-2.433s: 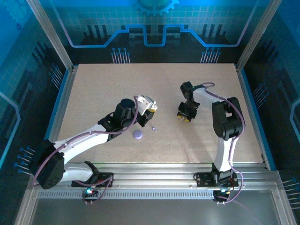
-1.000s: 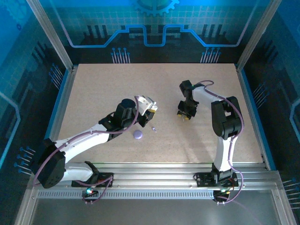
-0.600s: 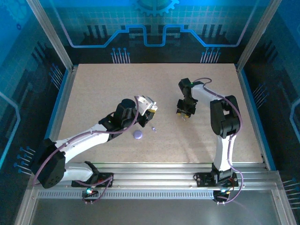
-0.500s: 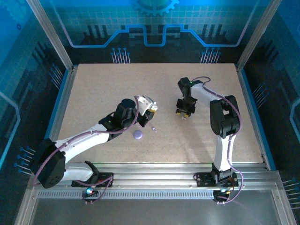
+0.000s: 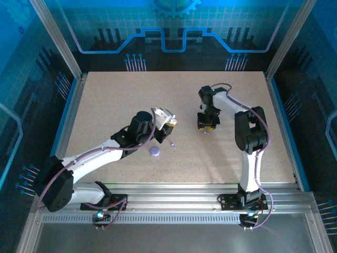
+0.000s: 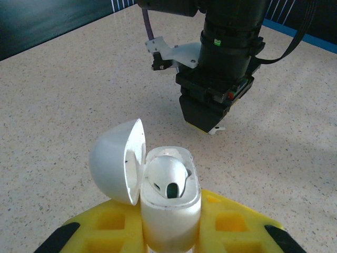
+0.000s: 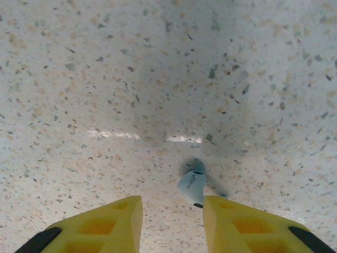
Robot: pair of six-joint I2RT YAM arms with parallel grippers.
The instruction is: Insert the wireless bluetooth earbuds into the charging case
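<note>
Found left pincer (image 5: 168, 124) unmoved, clamped on open charging case (image 6: 169, 211), seated earbud (image 6: 167, 176) inside. Saw right pincer (image 7: 171, 205) shifted toward 12 o'clock, jaws slightly parted, empty, straddling loose earbud (image 7: 191, 187) on surface (image 7: 105, 79). Judged pickup imminent.

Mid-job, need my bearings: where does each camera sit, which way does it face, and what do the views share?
Top external: above and behind the bases, looking down on the speckled table; both arms, left gripper, right gripper.
Left wrist: behind the left gripper's yellow fingers, looking across the table; they clamp the open white charging case.
Right wrist: looking straight down between its parted yellow fingers at a white earbud on the table.
Shared: top and left wrist views both show the right gripper.
</note>
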